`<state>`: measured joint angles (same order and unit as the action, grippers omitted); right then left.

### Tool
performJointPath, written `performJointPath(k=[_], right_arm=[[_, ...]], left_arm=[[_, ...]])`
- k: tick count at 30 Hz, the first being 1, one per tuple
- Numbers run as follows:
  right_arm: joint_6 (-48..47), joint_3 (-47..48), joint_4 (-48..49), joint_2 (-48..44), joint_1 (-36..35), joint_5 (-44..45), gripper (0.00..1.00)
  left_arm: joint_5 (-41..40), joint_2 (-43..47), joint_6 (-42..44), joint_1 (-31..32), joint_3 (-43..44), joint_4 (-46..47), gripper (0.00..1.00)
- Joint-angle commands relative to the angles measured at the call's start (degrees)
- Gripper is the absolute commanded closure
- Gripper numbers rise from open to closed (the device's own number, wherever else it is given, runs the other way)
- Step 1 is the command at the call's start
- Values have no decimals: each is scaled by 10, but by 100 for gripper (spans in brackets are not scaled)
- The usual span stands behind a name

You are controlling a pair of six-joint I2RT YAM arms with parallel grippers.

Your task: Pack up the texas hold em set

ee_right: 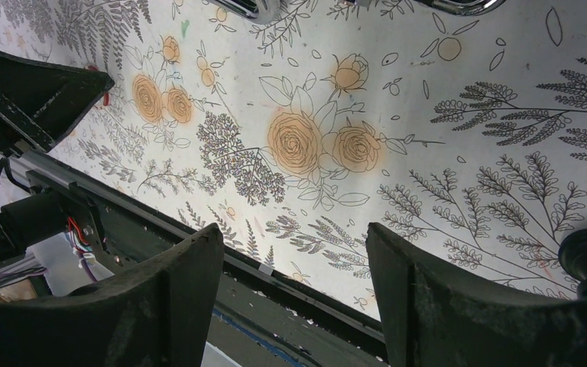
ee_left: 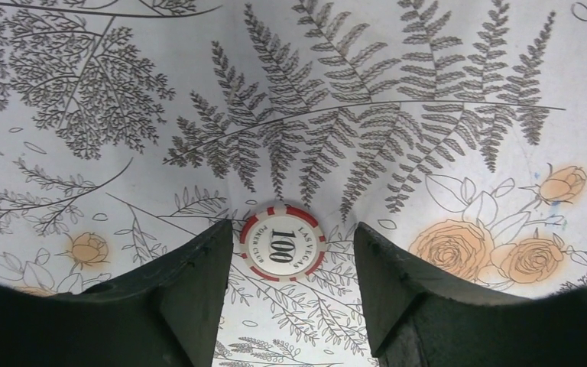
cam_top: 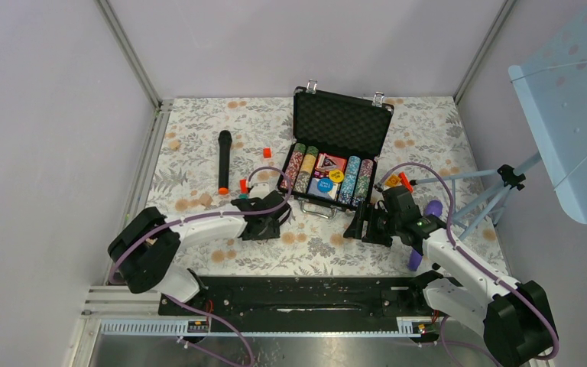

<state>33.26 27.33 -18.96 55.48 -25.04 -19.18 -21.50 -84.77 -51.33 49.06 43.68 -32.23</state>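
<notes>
Left claw [ee_left: 292, 231] and right claw [ee_right: 294, 233] hang low (left partly open, right spread wide).

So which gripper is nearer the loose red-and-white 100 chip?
Left. The open left gripper straddles the chip; the right gripper hangs over cloth by the case's right corner.

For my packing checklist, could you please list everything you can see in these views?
briefcase: one, black, open, back centre of table
chip rows: four, multicoloured, inside briefcase
loose chip: one, red-white, front-left of briefcase
round buttons: two, yellow and blue, inside briefcase
microphone: one, black, orange end, left of briefcase
small blocks: two, red, beside microphone
ironing board: one, right edge
left gripper: open, around loose chip
right gripper: open, empty
</notes>
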Motion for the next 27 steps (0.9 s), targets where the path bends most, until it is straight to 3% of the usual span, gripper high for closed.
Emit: performJointPath(k=[1, 16, 27], right_arm=[[-4, 10, 4, 2, -5, -13, 24], [3, 0, 12, 1, -5, -15, 25], [6, -2, 10, -5, -4, -17, 25]], left_arm=[[12, -14, -12, 17, -19, -4, 42], [18, 6, -36, 54, -47, -22, 45], [18, 8, -39, 57, -53, -26, 53]])
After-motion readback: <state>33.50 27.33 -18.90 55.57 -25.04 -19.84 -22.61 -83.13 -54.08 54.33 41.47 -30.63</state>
